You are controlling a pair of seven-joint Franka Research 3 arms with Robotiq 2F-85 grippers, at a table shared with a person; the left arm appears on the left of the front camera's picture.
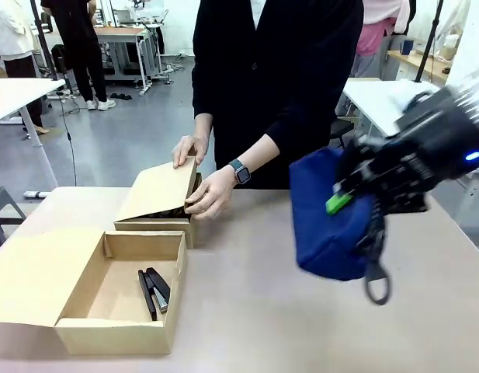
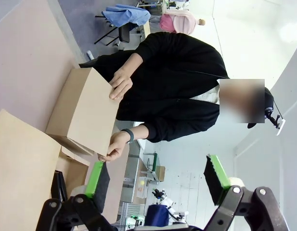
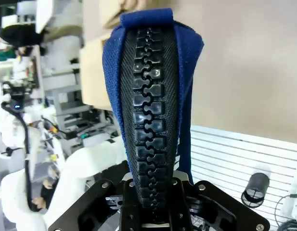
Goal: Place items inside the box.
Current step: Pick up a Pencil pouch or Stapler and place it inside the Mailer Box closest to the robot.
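Note:
The box (image 1: 115,336) lies open at the table's front left, its wide flap lid (image 1: 33,276) folded out flat to the left. One black stapler rests inside it. My right gripper (image 1: 344,200) hangs above the right side of the table, shut on the navy blue zip pouch (image 1: 324,225), whose loop dangles below. In the right wrist view the pouch (image 3: 148,96) rises from between the fingers of that gripper (image 3: 149,197), zip facing the camera. My left gripper (image 2: 155,173) is open with nothing between its green pads.
Behind the box, a person across the table holds a smaller tan carton (image 1: 157,198) with both hands (image 1: 212,194), pressing its lid down. That carton (image 2: 83,113) also appears in the left wrist view. Bare tabletop (image 1: 262,311) stretches between the box and the pouch.

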